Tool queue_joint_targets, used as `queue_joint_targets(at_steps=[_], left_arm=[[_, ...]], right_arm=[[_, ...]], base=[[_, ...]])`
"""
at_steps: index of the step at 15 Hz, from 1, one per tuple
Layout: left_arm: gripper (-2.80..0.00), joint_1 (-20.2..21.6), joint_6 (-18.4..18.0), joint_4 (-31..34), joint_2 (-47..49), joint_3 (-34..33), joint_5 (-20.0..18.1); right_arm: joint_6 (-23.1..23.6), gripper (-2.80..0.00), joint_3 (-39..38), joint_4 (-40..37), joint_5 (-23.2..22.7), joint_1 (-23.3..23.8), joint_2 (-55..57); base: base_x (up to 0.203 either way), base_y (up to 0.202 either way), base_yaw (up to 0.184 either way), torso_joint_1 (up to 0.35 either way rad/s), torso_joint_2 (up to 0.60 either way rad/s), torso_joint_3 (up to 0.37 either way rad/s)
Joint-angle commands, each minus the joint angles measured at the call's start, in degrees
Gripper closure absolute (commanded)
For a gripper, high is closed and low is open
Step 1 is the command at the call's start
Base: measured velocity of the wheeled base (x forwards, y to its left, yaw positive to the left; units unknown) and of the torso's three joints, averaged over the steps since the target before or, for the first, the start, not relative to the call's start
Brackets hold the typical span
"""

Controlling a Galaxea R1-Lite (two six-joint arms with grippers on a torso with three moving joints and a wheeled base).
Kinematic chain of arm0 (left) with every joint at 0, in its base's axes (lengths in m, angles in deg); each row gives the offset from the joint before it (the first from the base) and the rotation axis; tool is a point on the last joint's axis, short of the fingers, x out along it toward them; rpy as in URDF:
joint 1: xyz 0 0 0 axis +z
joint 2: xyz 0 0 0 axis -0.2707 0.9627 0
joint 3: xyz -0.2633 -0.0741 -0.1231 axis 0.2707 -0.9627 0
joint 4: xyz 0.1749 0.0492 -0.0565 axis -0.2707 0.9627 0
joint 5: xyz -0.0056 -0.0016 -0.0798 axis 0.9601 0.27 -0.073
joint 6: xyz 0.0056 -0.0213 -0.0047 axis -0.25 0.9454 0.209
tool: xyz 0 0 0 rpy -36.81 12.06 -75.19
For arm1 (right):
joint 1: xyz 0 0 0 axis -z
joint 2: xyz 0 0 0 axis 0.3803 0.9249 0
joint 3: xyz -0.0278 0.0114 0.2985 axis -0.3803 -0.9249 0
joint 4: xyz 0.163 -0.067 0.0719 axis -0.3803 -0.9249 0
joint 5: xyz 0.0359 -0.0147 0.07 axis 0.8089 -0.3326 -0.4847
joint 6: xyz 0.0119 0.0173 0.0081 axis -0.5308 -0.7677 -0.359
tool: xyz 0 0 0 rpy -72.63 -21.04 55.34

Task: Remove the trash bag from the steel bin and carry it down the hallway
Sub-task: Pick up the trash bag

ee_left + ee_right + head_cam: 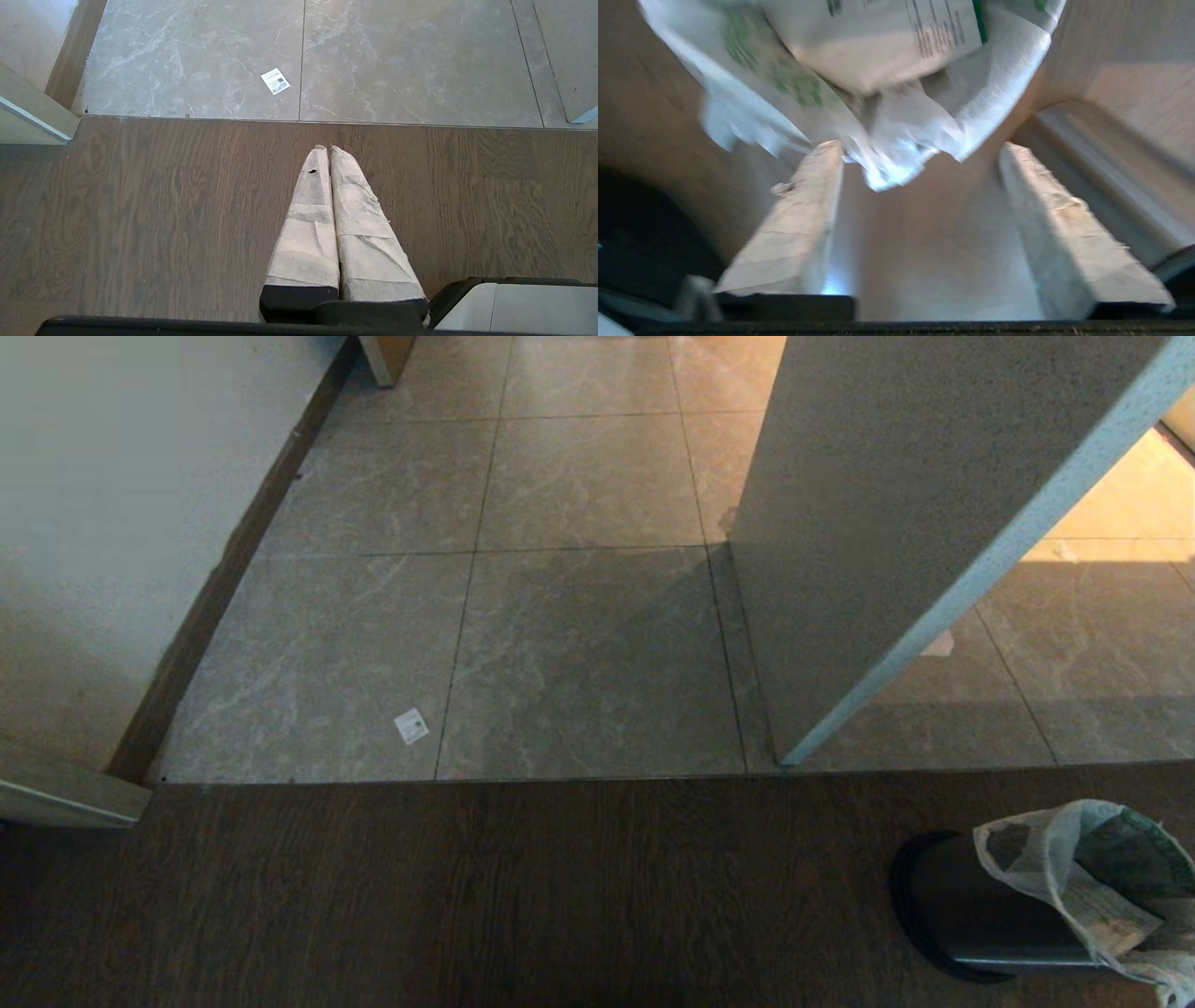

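- The right gripper [920, 154] holds its jaws apart just beside the trash bag [878, 70].
- The bag sits in the steel bin [980, 915].
- The left gripper [327, 149] has its jaws together.

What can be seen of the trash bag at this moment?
The trash bag is thin, crinkled, translucent white plastic with green print, and a printed white paper slip shows at it. In the head view it is draped over the mouth of the steel bin, at the lower right on the dark wood floor. In the right wrist view its rumpled edge hangs just ahead of the open right tool, not clamped.
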Motion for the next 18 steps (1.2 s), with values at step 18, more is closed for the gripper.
queue_joint_targets(at_steps=[18], left_arm=[[0.00,0.00,0.03,0.00,0.00,0.00,0.06]], right_arm=[[39.17,-2.80,13.51,-8.61,-2.89,4.51,12.29]], base=[[0.000,0.000,0.000,0.000,0.00,0.000]])
